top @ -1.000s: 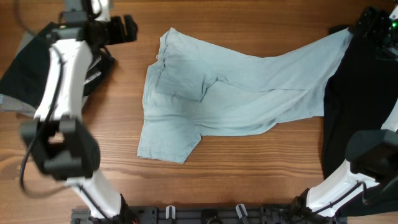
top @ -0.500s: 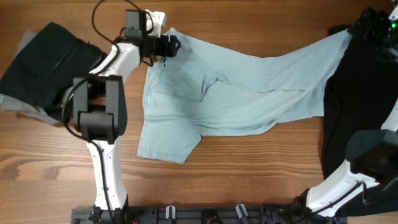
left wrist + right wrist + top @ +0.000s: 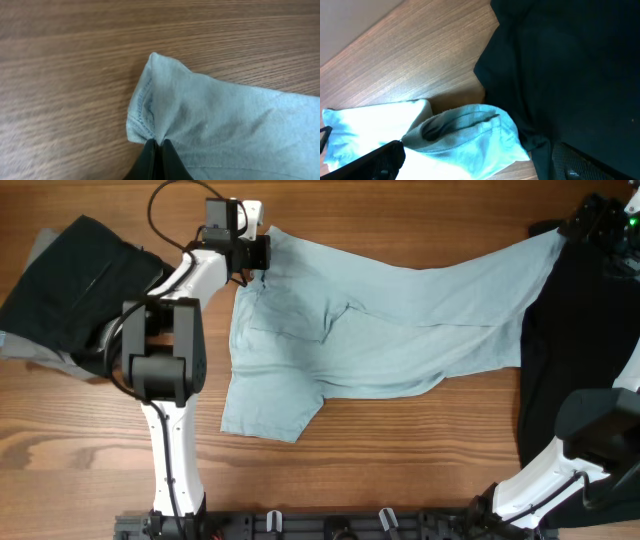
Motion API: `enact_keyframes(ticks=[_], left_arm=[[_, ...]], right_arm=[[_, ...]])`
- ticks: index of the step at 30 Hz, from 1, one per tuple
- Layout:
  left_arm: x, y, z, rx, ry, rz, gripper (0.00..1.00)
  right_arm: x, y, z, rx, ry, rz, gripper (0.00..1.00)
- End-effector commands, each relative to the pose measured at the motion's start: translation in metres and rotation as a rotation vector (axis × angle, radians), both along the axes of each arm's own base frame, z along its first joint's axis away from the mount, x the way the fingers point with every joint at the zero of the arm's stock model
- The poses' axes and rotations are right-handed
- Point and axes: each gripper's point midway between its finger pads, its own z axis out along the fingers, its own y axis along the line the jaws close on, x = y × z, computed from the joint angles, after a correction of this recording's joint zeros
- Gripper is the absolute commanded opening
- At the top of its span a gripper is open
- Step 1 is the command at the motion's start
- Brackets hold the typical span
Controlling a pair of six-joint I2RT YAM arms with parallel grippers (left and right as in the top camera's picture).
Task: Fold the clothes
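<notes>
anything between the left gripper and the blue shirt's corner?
Nothing visible. The left gripper is shut directly on the hem at the corner of the light blue shirt. Only the wooden table shows around that corner.

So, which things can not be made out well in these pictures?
Outline of the right gripper: overhead, dark against the black cloth.
Rest of the black cloth: overhead, cut by the right edge.
The grey item: overhead, mostly under the folded dark garment.
How much shirt the left gripper pinches: left wrist, its fingers hide it.
</notes>
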Motion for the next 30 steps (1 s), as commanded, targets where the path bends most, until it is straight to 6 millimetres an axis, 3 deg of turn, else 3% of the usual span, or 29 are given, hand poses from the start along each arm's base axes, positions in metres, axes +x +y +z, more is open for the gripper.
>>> enact_keyframes(ticks=[1,4,8,13,15,19,22,25,30], left_arm=[[-0.002,0.065,0.016,-0.034,0.054,0.197,0.04],[-0.004,0.109,0.058,-0.038,0.016,0.274,0.04],[-0.01,0.138,0.081,-0.036,0.004,0.322,0.04],[-0.012,0.137,0.08,-0.034,0.013,0.318,0.04],[-0.013,0.14,0.079,-0.022,0.016,0.328,0.04],[-0.013,0.146,0.078,0.008,0.016,0.352,0.04],[-0.014,0.153,0.076,0.038,0.021,0.378,0.04],[-0.022,0.169,0.069,0.115,0.053,0.438,0.04],[-0.025,0.174,0.067,0.139,0.066,0.457,0.04]], right_arm=[[0.0,0.001,-0.003,-0.001,0.009,0.016,1.0],[0.0,0.001,-0.003,-0.001,0.009,0.015,1.0],[0.002,0.002,-0.01,-0.002,0.016,0.043,1.0],[0.014,0.006,-0.055,0.015,0.077,0.083,1.0],[0.03,0.001,-0.077,0.01,0.064,0.083,1.0],[0.057,-0.003,-0.099,0.022,0.004,0.101,1.0],[0.077,-0.007,-0.109,0.022,-0.043,0.107,1.0],[0.089,-0.022,-0.106,-0.007,-0.1,0.094,1.0],[0.086,-0.05,-0.103,-0.013,-0.128,0.028,1.0]])
